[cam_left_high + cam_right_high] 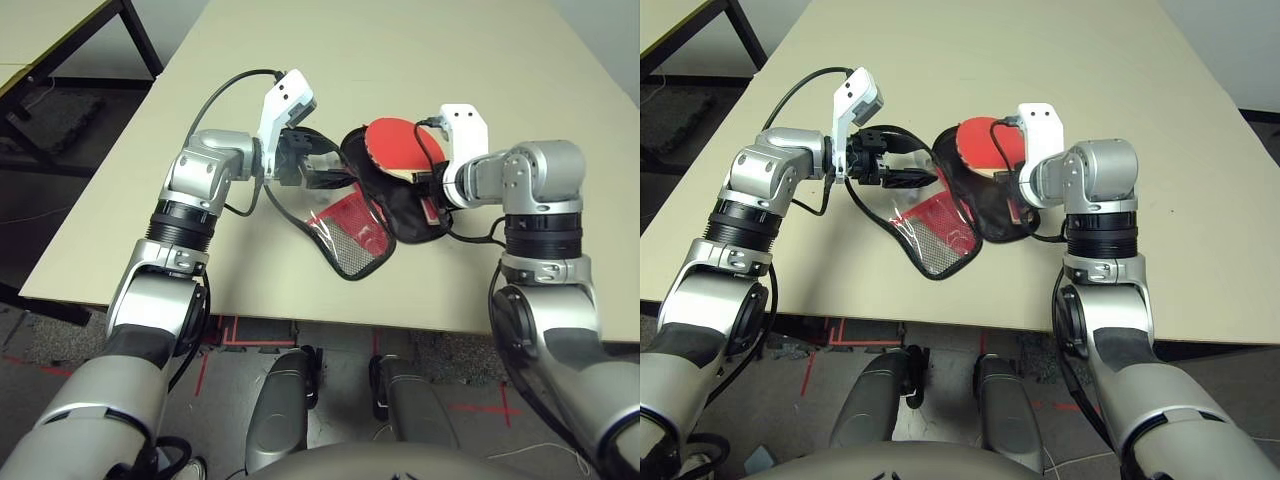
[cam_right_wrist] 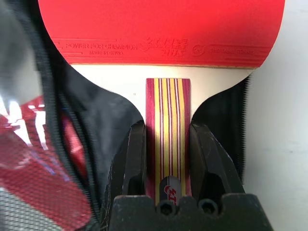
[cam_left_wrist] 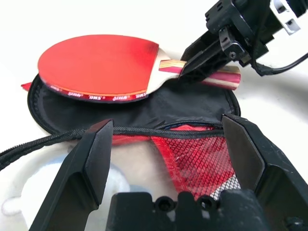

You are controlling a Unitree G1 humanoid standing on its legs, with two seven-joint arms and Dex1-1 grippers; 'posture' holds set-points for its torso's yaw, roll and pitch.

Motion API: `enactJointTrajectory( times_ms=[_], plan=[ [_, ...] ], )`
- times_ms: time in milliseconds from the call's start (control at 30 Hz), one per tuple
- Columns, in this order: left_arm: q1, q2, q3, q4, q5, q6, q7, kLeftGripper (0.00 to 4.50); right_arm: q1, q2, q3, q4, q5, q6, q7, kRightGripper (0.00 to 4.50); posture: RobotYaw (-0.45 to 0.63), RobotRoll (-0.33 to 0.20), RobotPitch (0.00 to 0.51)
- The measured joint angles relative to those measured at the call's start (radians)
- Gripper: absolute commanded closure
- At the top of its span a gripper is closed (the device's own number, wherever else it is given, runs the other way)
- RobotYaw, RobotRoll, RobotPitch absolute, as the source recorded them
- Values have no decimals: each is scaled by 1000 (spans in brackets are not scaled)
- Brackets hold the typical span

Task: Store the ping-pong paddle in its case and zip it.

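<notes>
The right tool (image 2: 168, 159) pinches the striped wooden handle of the round red rubber-faced ping-pong paddle (image 3: 98, 65), held over the open red fabric case (image 3: 144, 108) on the beige bench (image 1: 400, 60). Beside the case, the left tool (image 3: 168, 154) stands spread.

Paddle (image 2: 161, 33) blade cropped above.

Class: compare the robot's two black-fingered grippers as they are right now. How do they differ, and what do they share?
The left gripper stands open, fingers wide apart, holding nothing; the right gripper is shut on the striped wooden handle of the red-faced ping-pong paddle. The left faces the open red fabric case's zipper edge; the right holds the paddle over its black lining. Both have two black fingers.
</notes>
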Motion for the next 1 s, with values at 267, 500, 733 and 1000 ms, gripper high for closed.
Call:
enactJointTrajectory(
  times_ms=[267, 500, 733, 1000],
  plan=[
    [0, 0, 0, 15, 1, -2, 1, 0, 55, 11, 16, -19, 0, -4, -2, 3422, 51, 0, 141],
    [0, 0, 0, 15, 1, -4, 9, 0, 71, -14, 49, 28, -2, -92, 13, 2399, 49, 0, 138],
    [-18, 1, 2, 21, 1, -16, 21, 0, 83, -48, 60, 32, -1, -134, 33, 33, 39, 0, 135],
    [-73, 28, 25, 104, 5, -66, 33, 0, 44, -110, 60, -6, 47, -169, 130, 33, 35, 0, 129]
  ],
)
